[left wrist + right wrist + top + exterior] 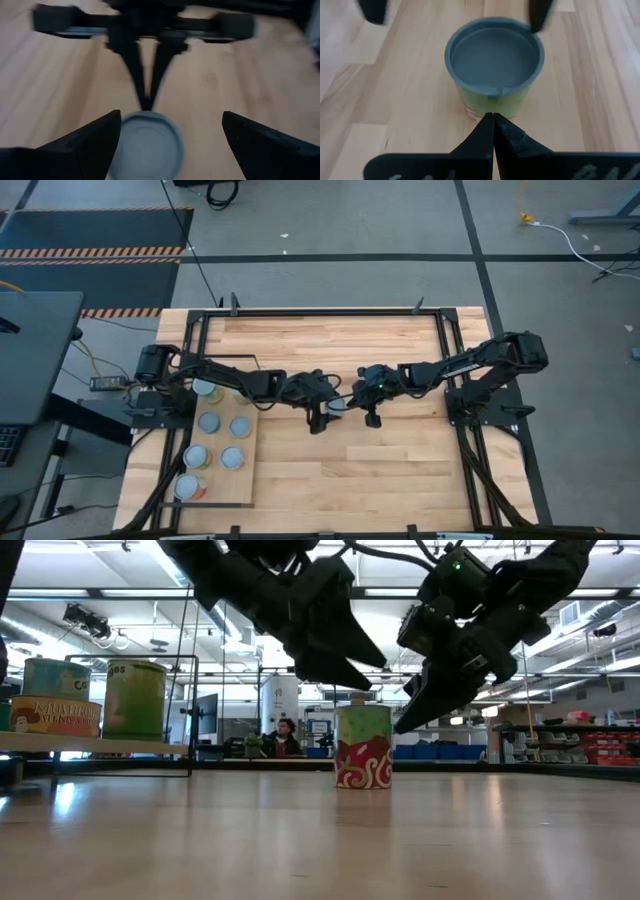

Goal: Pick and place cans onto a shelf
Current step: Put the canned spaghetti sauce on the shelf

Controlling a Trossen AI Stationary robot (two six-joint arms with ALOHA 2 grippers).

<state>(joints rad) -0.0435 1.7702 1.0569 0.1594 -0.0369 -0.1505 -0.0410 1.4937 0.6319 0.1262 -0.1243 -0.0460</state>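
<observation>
A green can (362, 747) with a red and white label and a grey-blue top (494, 55) stands upright on the tabletop's middle (338, 406). My left gripper (171, 114) is open. It hovers just above the can (147, 145), a finger on either side and the can nearer one of them. My right gripper (493, 120) is shut and comes slanting down from the table's right, its tip at the can's upper wall (402, 723). Several cans (210, 423) stand on the shelf (228, 488) at the left. My right gripper's shut fingertips (493, 118) stand right at the can's side wall just below the rim (492, 102), on the side toward the table's right. Whether they touch it, I cannot tell. The can stands upright on the tabletop.
The shelf's board sits raised above the tabletop at the left (90, 743), with cans (135, 700) on it. Black frame rails (320, 313) run along the table's far and side edges. Bare planks (380, 470) lie toward the near edge.
</observation>
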